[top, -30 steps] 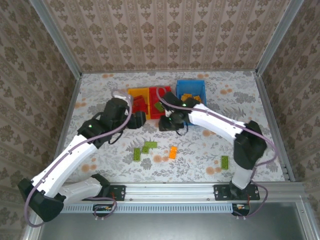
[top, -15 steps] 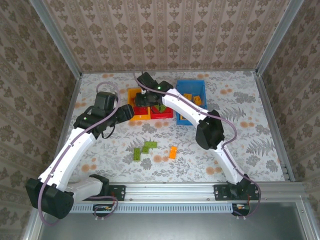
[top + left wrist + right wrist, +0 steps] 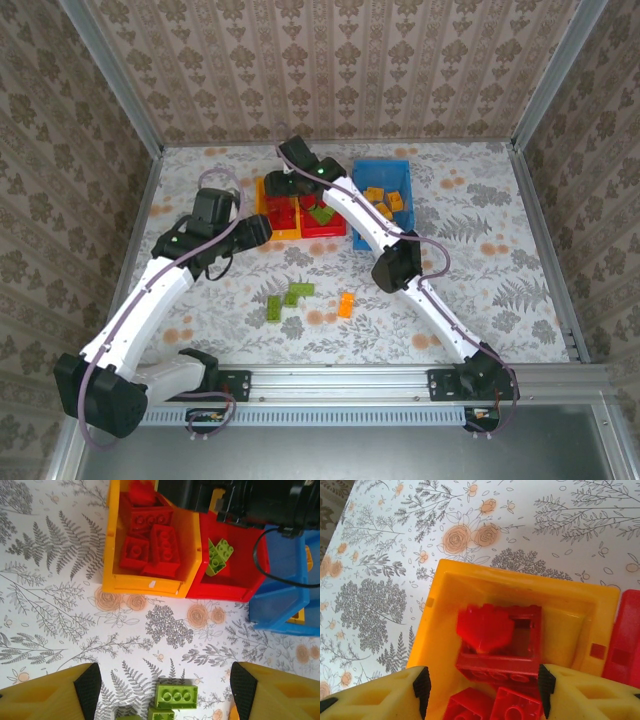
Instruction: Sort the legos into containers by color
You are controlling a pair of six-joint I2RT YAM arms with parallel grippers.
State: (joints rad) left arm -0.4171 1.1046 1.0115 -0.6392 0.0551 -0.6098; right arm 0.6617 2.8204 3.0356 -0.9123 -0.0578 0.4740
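Top view, bins: a yellow bin, a red bin and a blue bin stand in a row at the far side of the table.
Top view, arms: the right gripper hangs over the yellow bin; the left gripper hovers just beside that bin's near edge.
Top view, strays: green bricks and an orange brick lie loose, nearer the bases.
Left wrist, jaws: wide apart and empty, above three green bricks.
Left wrist, bins: red bricks fill the yellow bin; a green pair lies in the red bin.
Right wrist, jaws: spread and gripping nothing, over the yellow bin.
Right wrist, load: a blurred red piece is falling onto a red frame inside.
Handling: the bricks look light, stiff and slick, unlikely to break. They are best pinched low across two flat side walls, clear of the studs.
Next grab: likely a loose brick with the right jaws, squared to its long sides.
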